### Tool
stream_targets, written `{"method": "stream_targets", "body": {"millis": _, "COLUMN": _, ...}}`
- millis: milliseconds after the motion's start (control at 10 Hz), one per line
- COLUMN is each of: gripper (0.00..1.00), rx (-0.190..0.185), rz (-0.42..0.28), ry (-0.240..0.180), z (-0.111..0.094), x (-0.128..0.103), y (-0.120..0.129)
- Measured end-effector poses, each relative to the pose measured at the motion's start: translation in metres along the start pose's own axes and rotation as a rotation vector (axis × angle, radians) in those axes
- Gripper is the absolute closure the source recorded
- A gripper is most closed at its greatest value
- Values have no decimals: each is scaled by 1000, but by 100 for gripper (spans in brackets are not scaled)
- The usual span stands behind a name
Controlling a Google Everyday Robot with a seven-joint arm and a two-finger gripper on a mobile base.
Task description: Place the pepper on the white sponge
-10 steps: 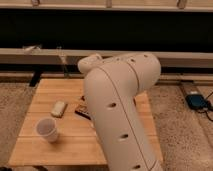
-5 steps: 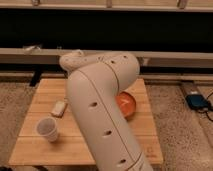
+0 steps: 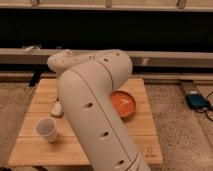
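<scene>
My white arm (image 3: 95, 105) fills the middle of the camera view and hides much of the wooden table (image 3: 145, 135). The white sponge (image 3: 56, 108) lies flat on the table's left side, its right part cut off by the arm. The pepper is hidden. My gripper does not show; it is somewhere behind or beyond the arm's links.
A white cup (image 3: 46, 130) stands near the table's front left. An orange bowl (image 3: 125, 104) sits on the right side, partly behind the arm. A blue device with cables (image 3: 197, 101) lies on the floor at the right. A dark wall with a ledge runs behind.
The arm has swung left across the table. It has uncovered the orange bowl and now hides the dark bar and part of the sponge.
</scene>
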Motion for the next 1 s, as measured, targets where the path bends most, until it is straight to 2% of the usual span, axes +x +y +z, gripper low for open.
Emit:
{"method": "stream_targets", "body": {"millis": 200, "gripper": 100, "rx": -3, "rz": -25, "ry": -11, "z": 2, "x": -18, "y": -3}}
{"method": "stream_targets", "body": {"millis": 400, "gripper": 100, "rx": -9, "rz": -52, "ry": -29, "z": 15, "x": -40, "y": -14}}
{"method": "stream_targets", "body": {"millis": 800, "gripper": 98, "rx": -43, "rz": -76, "ry": -41, "z": 33, "x": -56, "y": -9}}
{"method": "stream_targets", "body": {"millis": 900, "gripper": 92, "rx": -48, "rz": -75, "ry": -43, "z": 37, "x": -57, "y": -9}}
{"method": "stream_targets", "body": {"millis": 1000, "gripper": 80, "rx": -55, "rz": -71, "ry": -45, "z": 40, "x": -56, "y": -7}}
